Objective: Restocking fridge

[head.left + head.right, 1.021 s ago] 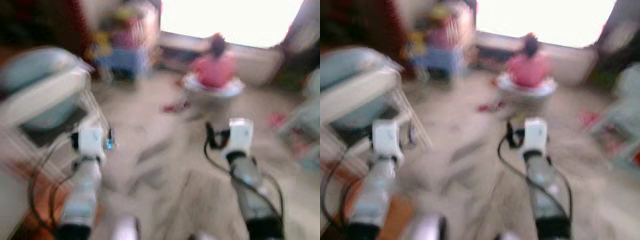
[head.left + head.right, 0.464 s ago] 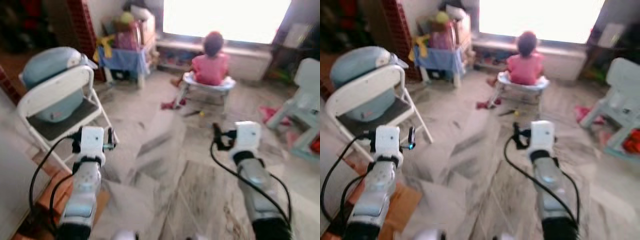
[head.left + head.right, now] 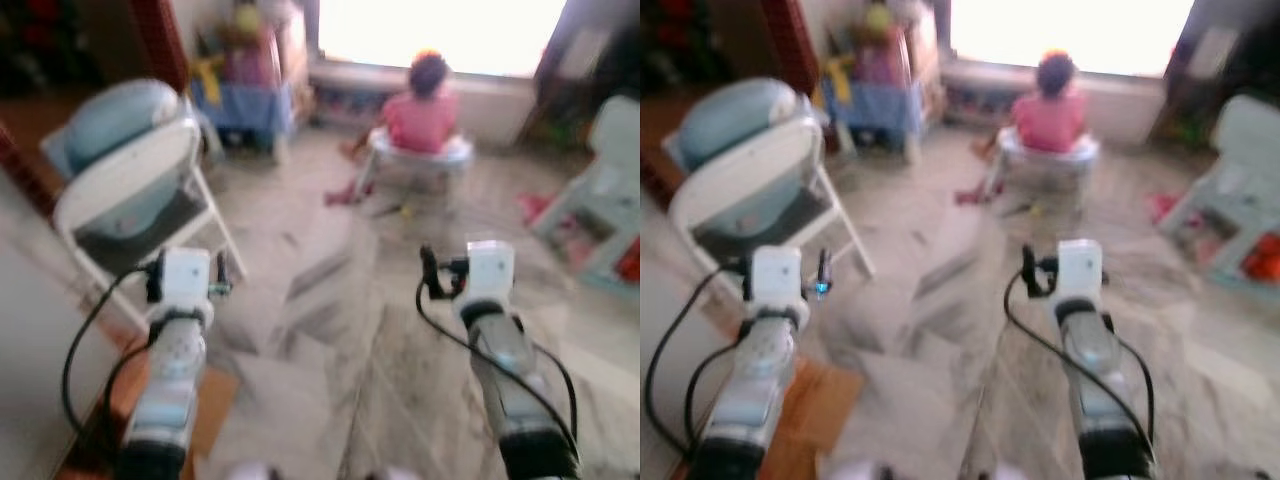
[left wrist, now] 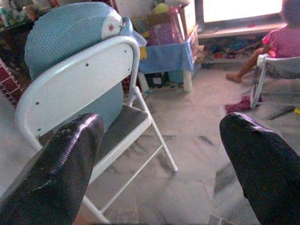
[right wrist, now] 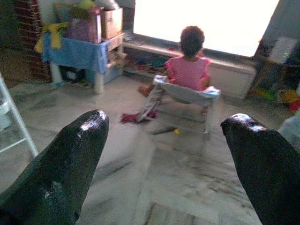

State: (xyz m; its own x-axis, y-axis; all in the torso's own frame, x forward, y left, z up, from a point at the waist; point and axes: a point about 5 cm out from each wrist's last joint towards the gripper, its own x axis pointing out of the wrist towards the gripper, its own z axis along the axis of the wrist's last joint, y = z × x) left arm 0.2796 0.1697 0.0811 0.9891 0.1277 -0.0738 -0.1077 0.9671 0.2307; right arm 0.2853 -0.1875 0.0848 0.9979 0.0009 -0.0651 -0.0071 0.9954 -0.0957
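Room: living space with a marble-patterned floor (image 3: 330,300), a bright window (image 5: 206,23) along the far wall, and head views that are blurred.
Writing: no brand, label or lettering can be read on anything.
Left gripper (image 4: 164,154): held out well above the floor, fingers (image 4: 61,173) spread wide apart, nothing between them.
Right gripper (image 5: 164,154): held out level with the left one, fingers (image 5: 56,164) also spread wide, holding nothing.
Arms: both silver forearms reach forward from the bottom of the head views, the left wrist (image 3: 183,285) beside the chair, the right wrist (image 3: 485,275) over bare floor.
Folding chair (image 4: 89,70): white, standing at the robot's left, with a pale blue rounded bundle (image 4: 65,33) resting on its seat against the back.
Small table (image 5: 77,54): draped in blue cloth at the far left, piled with a cardboard box (image 5: 111,21) and coloured items too blurred to tell.
Person (image 5: 187,61): seated on a low white seat (image 5: 187,93) facing the window, in a pink top, back to the robot.
Floor items: a red cloth (image 5: 131,117) lies just beside the seat's legs.
Right side: a pale plastic chair (image 3: 600,190) stands near the far right edge.
Open room: a broad stretch of bare floor lies between the grippers and the seated person.
Fridge: none can be made out, nor any goods for it.
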